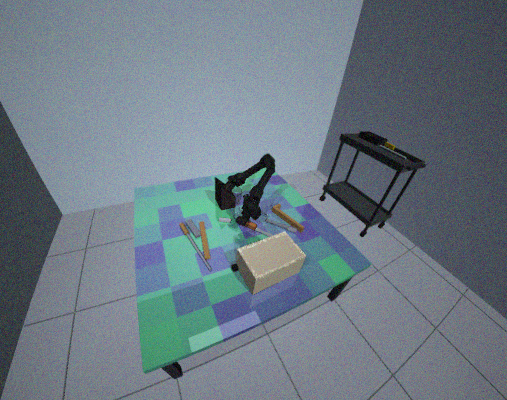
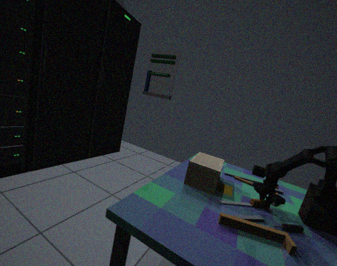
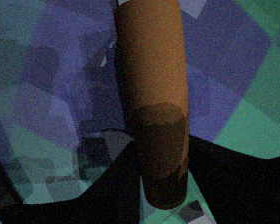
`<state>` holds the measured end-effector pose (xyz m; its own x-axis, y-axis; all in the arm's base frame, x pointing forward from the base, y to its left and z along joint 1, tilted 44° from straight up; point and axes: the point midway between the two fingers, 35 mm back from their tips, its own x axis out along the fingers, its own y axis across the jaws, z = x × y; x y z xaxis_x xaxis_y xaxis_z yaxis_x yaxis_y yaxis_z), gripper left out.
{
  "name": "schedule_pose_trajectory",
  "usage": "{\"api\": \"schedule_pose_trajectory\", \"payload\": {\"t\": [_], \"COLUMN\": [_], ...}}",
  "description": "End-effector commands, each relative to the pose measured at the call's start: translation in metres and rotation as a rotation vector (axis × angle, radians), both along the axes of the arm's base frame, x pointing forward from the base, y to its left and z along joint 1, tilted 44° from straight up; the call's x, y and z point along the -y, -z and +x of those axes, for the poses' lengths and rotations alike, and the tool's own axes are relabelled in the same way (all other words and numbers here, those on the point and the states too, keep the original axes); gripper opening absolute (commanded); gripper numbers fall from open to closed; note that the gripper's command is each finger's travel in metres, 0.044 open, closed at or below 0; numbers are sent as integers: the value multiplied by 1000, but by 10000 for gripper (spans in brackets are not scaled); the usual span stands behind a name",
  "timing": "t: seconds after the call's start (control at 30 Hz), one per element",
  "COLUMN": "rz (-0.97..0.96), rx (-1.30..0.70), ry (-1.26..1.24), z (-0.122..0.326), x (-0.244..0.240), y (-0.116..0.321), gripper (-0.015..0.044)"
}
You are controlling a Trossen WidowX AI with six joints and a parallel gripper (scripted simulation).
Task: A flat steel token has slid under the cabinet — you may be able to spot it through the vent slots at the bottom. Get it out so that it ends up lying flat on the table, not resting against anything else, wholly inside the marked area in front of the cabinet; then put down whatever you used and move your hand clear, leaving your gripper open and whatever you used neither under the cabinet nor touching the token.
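Note:
The beige cabinet (image 1: 271,253) (image 2: 204,173) stands on the table. My gripper (image 1: 246,221) (image 2: 266,203) (image 3: 157,142) is shut on the orange-brown handle (image 1: 251,225) (image 2: 254,202) (image 3: 151,60) of a tool, low over the table, on the arm's side of the cabinet. The tool's thin grey shaft (image 1: 263,232) (image 2: 235,203) points toward the cabinet; I cannot tell whether it touches the table. An ochre patch (image 2: 228,190) shows beside the cabinet in the exterior view; what it is stays unclear. I cannot make out the token, the vent slots or the marked area's outline.
An orange-brown L-shaped bar (image 1: 289,219) (image 2: 250,227) and a thin grey tool lie to one side of the gripper. On the other side lie a long orange-handled rod (image 1: 199,252), an orange bar (image 1: 204,240) and a grey flat piece (image 1: 192,228). A black block (image 1: 235,268) is beside the cabinet.

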<state>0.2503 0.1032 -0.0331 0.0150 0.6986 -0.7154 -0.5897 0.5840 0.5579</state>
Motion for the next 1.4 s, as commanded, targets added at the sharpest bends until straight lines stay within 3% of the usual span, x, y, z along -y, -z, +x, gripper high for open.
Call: {"api": "schedule_pose_trajectory", "payload": {"t": [0.0,1.37], "rz": [2,3], "rx": [9,8], "ry": [1,1], "z": [1,-9], "x": [-2,-29], "y": [-4,-30], "gripper": [0,0]}}
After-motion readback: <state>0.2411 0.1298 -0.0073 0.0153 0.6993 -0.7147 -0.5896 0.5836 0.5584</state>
